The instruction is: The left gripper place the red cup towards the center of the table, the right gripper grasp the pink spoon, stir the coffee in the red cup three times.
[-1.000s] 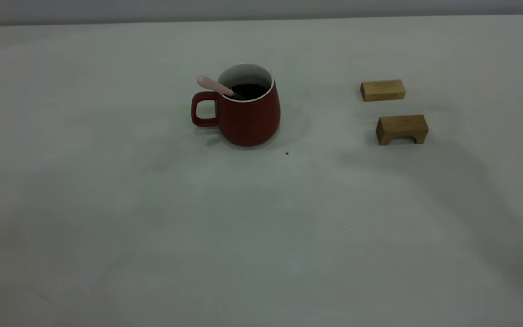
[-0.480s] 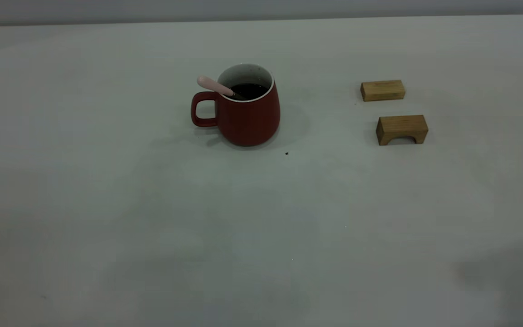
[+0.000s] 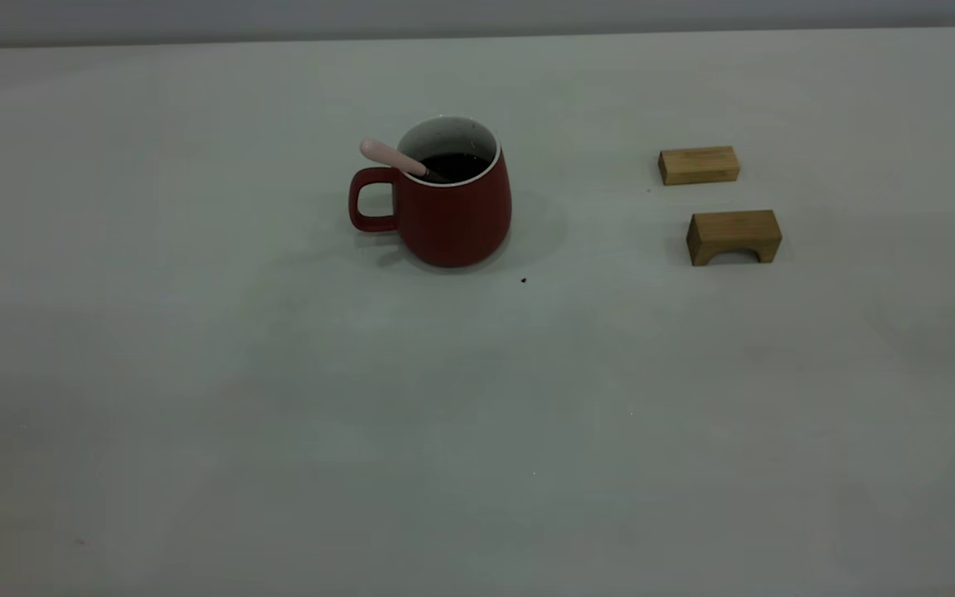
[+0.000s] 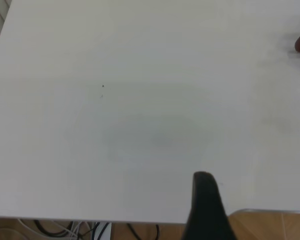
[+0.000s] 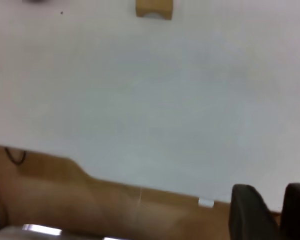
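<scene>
Dark red cup (image 3: 454, 211), seemingly speckled white inside

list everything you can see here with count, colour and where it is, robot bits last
dark red tapered ceramic mug: 1, dark red with white inside and rim, upright on the table left of the blocks, loop handle pointing away from them
slim spoon with pale pink handle: 1, pink, bowl end down in the mug, handle leaning on the rim above the mug's handle
dark liquid: 1 fill, brown-black, inside the mug
plain wooden block: 1, tan, flat on the table to the right of the mug
arch-shaped wooden block: 1, tan, just in front of the plain block
large flat table: 1, pale grey-white, under everything
left gripper: 1, black, over the table's edge
right gripper: 1, black, at the table's edge, far from the mug
</scene>
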`<state>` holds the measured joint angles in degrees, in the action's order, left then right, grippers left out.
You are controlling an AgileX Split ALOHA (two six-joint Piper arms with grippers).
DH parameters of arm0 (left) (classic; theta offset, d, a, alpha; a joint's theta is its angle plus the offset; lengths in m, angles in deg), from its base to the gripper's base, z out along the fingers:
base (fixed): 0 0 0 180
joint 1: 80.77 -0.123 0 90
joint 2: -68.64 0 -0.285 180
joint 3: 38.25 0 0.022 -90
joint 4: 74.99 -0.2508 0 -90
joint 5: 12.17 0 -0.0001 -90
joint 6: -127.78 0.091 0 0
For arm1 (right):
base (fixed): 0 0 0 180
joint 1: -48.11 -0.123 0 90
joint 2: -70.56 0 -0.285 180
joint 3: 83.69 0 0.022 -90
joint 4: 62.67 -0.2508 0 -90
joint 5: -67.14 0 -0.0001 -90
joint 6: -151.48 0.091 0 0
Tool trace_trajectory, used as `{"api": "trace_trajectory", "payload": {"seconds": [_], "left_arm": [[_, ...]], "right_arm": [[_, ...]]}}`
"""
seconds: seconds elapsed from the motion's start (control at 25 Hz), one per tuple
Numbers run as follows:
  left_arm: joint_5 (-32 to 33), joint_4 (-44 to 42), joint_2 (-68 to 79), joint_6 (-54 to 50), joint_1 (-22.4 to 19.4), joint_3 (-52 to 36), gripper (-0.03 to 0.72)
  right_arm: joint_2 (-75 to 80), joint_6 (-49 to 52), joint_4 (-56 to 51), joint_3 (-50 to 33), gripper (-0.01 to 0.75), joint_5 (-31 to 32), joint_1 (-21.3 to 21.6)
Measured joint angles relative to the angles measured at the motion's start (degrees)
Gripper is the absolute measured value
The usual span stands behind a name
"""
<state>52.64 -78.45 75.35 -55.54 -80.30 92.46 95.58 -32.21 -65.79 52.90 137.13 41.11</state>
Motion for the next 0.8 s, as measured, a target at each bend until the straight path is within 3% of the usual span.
{"api": "trace_trajectory", "payload": {"seconds": [0.4, 0.8], "left_arm": [[0.0, 0.0, 0.0, 0.0, 0.0, 0.0, 0.585], [0.0, 0.0, 0.0, 0.0, 0.0, 0.0, 0.585]], "right_arm": [[-12.7, 0.0, 0.0, -6.9, 0.201, -4.9, 5.3], [-16.1, 0.0, 0.1, -6.9, 0.215, -5.0, 6.2]]}}
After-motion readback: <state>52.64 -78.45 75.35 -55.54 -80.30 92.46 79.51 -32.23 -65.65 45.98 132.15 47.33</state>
